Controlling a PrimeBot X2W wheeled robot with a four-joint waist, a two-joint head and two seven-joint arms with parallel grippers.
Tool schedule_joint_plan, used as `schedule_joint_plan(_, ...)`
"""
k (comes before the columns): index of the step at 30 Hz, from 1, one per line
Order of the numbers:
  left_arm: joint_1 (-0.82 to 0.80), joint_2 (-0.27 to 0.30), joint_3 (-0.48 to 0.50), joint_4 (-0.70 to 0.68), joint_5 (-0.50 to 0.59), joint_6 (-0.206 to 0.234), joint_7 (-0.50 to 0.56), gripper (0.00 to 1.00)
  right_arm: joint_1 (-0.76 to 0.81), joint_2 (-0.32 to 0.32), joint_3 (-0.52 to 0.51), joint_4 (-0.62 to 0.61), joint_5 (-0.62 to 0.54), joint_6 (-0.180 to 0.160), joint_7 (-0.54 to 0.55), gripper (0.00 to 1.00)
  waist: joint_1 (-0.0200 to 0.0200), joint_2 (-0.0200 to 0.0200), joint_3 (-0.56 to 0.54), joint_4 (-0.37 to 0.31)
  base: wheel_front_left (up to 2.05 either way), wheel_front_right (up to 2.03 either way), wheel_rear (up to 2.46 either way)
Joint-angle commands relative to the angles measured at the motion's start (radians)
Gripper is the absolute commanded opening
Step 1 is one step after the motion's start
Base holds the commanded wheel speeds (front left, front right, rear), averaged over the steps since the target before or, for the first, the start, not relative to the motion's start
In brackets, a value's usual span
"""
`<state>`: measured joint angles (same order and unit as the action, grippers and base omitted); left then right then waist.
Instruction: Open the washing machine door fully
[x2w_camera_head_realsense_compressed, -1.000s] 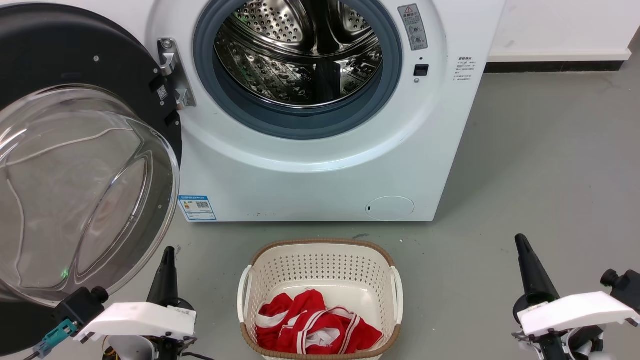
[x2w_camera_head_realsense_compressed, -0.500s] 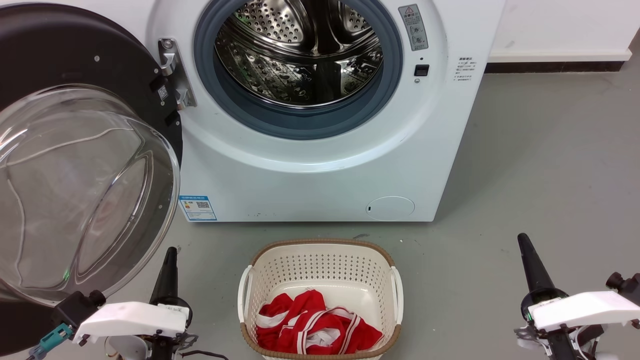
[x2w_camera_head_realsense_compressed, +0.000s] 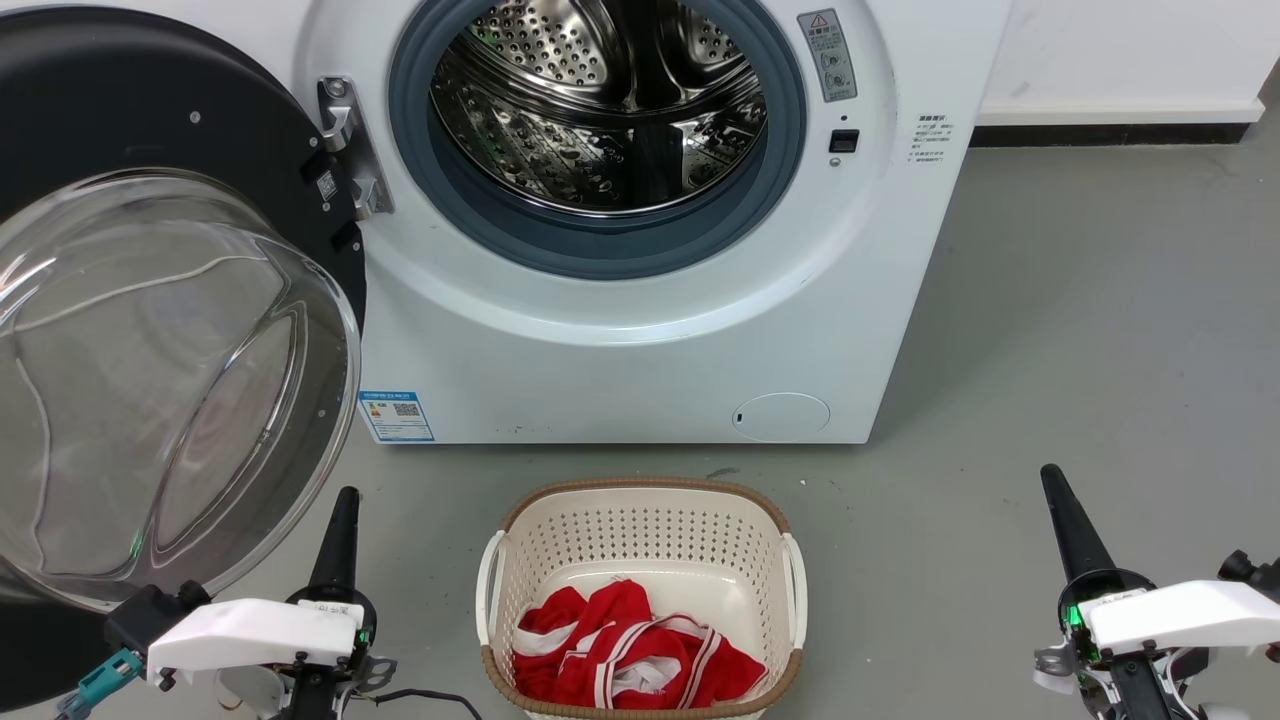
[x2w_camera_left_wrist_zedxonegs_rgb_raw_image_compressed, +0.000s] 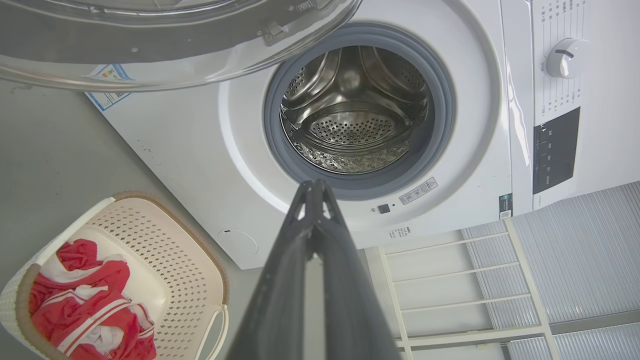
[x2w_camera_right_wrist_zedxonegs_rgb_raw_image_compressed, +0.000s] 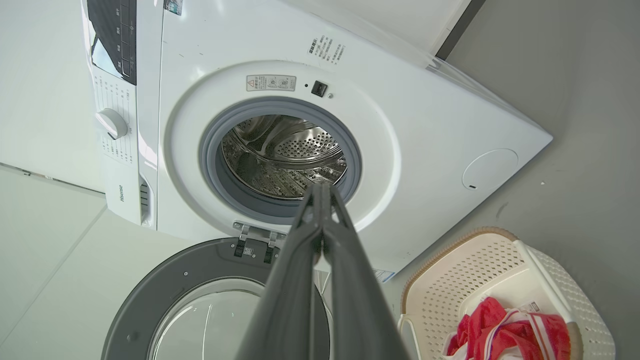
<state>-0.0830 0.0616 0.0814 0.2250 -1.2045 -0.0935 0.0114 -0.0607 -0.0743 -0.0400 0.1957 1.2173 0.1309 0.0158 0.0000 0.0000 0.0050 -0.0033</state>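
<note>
The round, black-rimmed washing machine door (x2w_camera_head_realsense_compressed: 170, 330) with its bulging glass bowl is hanging swung wide at the left. Your left gripper (x2w_camera_head_realsense_compressed: 338, 535) is sitting just beside its near right edge, your right gripper (x2w_camera_head_realsense_compressed: 1072, 520) well apart; both are resting pinched closed, empty.

The washing machine door (x2w_camera_head_realsense_compressed: 170, 330) ran off the head view's left edge, and part of its lower rim was hidden behind the wrist of the left gripper (x2w_camera_head_realsense_compressed: 346, 495). The washing machine (x2w_camera_head_realsense_compressed: 620, 370) was cropped at the top. Print on its warning sticker (x2w_camera_head_realsense_compressed: 826, 54) and blue label (x2w_camera_head_realsense_compressed: 395, 416) was too small to read. The basket (x2w_camera_head_realsense_compressed: 640, 492) was cut at the bottom edge, and the red cloth (x2w_camera_head_realsense_compressed: 630, 650) inside was too crumpled to identify.
</note>
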Motion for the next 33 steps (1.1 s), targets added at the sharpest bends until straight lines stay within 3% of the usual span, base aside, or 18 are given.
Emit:
schedule_joint_plan(1,-0.017,0.002,0.006,-0.003,-0.027,-0.005,0.006,0.00,-0.024,-0.005,-0.004,-0.002,0.030,0.000,0.004,0.00,0.0000,0.0000,0.000,0.000,0.00,0.00,0.00)
schedule_joint_plan(33,-0.029,-0.008,0.028,0.015,-0.311,-0.032,0.081,0.00,-0.045,0.000,-0.034,0.036,0.320,0.000,0.056,0.00,0.0000,0.0000,-0.001,0.002,0.00,0.00,0.00)
